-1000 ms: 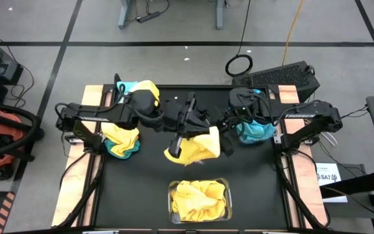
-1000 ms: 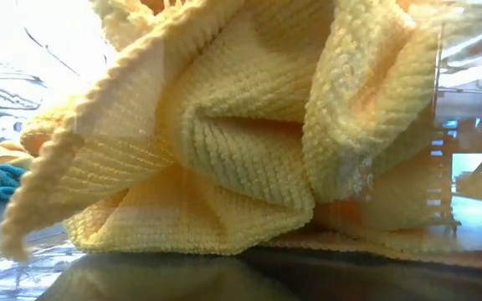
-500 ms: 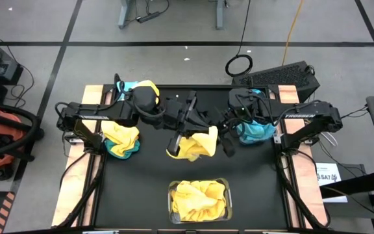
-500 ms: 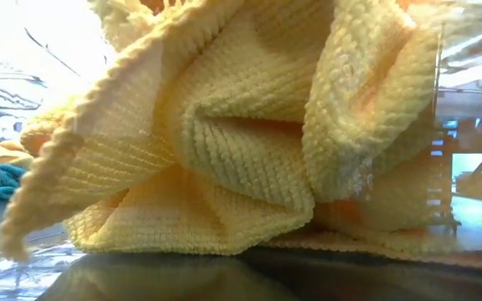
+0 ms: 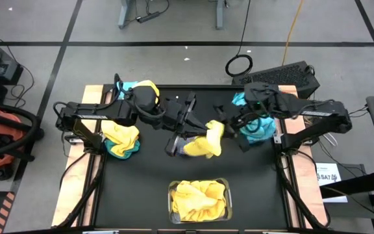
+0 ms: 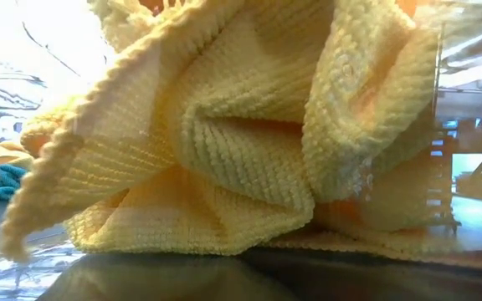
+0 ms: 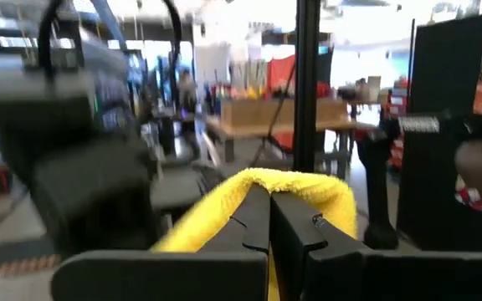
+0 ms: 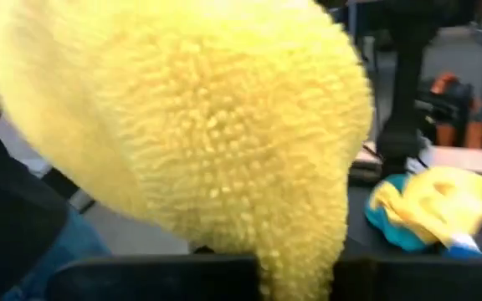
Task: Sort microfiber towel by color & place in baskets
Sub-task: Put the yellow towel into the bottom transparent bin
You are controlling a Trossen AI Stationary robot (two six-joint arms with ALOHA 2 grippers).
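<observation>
A yellow towel [image 8: 207,125] fills the right wrist view, hiding the right hand; another towel [image 6: 224,134] blocks the low view.

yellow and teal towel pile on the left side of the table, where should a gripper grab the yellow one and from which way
Grip the raised yellow fold at the top of the pile, coming straight down from above. In the high view it lies bunched over the teal towel, whose edge peeks out on the near side, so a top pinch on the crest should lift yellow alone.
</observation>
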